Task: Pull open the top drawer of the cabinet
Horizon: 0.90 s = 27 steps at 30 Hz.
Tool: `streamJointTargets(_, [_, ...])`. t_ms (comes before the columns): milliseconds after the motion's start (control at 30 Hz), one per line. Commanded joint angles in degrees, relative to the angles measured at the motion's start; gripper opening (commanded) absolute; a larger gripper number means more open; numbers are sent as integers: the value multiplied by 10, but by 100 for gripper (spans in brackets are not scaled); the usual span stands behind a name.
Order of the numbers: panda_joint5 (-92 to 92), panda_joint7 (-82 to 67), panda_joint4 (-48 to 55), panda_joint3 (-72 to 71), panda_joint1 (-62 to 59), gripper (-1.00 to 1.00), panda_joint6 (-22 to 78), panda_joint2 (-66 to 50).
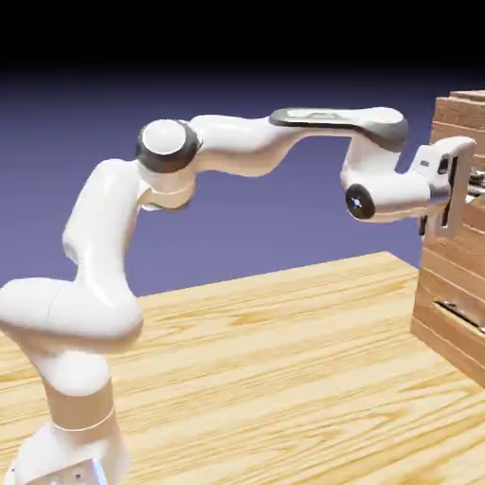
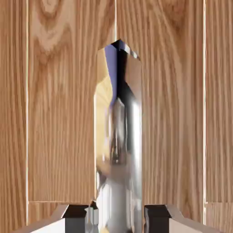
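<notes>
end effector [image 1: 455, 194]: pressed together on the shiny bar handle [image 2: 119, 136] of the top drawer [image 2: 59, 113]; in the hand view both finger tips [image 2: 76, 217] sit either side of the metal bar at the bottom edge.
top drawer: upper front of the cabinet [image 1: 455, 284], at the exterior view's right edge, hand level and square to it. Looks closed or barely out; can't tell which.
lower drawer: its handle [image 1: 461, 313] shows further down the same face, well apart from the hand.
risk, slip: bar is thin and glossy; a pull off the drawer's axis could slide the pads along it or off the end.
risk, jam: any sideways or downward component in the pull would likely rack the drawer in its slides.
risk, arm: elbow is folded high; pulling back folds it tighter, may run short of joint range.
room: open air behind the hand toward the arm base, nothing on the surface [image 1: 265, 360] below.
edges: cabinet face just beside the hand body; no clearance forward, only back.
</notes>
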<state>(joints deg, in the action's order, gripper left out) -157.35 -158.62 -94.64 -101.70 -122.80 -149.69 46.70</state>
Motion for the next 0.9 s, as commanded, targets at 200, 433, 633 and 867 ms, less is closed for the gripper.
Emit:
streamJointTargets(200, [-6,-53,-144,94,136,-100,36,-54])
streamJointTargets(433, [0,-74,-267,214,281,-100,64,-69])
streamJointTargets(633, [14,-74,-367,323,406,-100,83,-53])
streamJointTargets(867, [34,-60,-451,410,504,100,94,-17])
